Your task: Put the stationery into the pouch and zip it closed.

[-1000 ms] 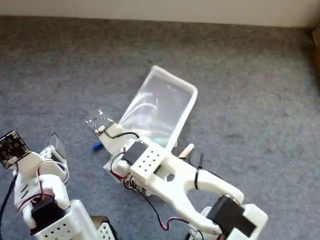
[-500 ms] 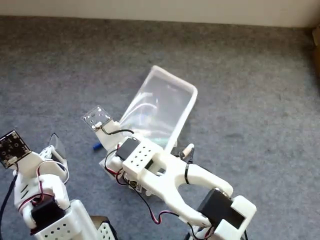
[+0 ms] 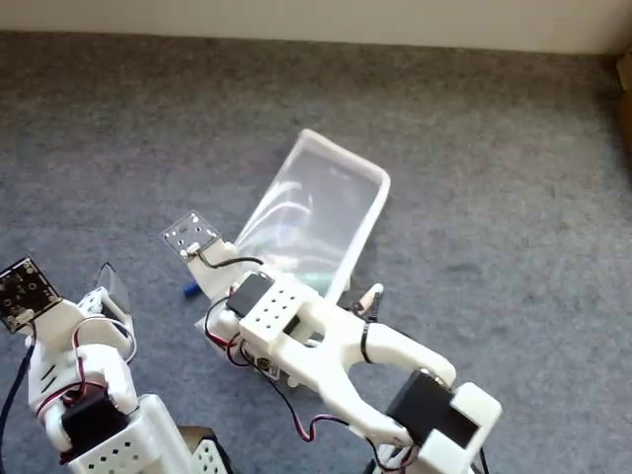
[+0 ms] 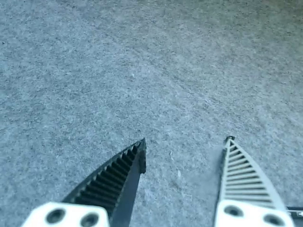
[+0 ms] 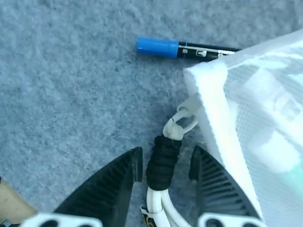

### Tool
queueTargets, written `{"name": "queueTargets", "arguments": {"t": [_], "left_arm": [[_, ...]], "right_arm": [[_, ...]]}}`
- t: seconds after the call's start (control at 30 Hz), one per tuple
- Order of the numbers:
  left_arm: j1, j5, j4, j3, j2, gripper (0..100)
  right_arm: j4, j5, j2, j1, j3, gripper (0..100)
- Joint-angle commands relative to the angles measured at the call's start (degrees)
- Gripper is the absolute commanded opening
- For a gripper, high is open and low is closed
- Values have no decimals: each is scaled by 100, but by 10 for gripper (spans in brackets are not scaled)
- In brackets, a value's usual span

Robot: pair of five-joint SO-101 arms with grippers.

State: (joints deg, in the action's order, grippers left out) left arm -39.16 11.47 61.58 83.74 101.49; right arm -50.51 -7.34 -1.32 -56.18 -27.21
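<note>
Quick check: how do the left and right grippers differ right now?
The left gripper is spread wide over bare carpet with nothing between its jaws; the right gripper is set narrower, straddling the black zipper pull. The left gripper sits away from the task items; the right gripper is at the pouch corner, with the blue-capped pen lying just beyond. Both are open and point down at the carpet.

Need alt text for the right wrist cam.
The right end effector straddles the black zipper pull, one finger on either side with slim gaps. A white cord ties the pull to a corner of the white mesh pouch; a blue-capped marker lies on the grey carpet just beyond.
</note>
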Motion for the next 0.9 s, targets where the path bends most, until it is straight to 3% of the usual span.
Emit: {"name": "queueTargets", "arguments": {"t": [0.0, 0.17, 0.87], "left_arm": [[-22, 53, -149, -84, -4, 248], [-22, 53, -141, -84, -4, 248], [-22, 44, -132, -84, -4, 248]], "right_arm": [[31, -62, -251, -31, 418, 169], [-453, -62, -620, -31, 998, 134], [-479, -62, -875, -13, 1147, 130]]}}
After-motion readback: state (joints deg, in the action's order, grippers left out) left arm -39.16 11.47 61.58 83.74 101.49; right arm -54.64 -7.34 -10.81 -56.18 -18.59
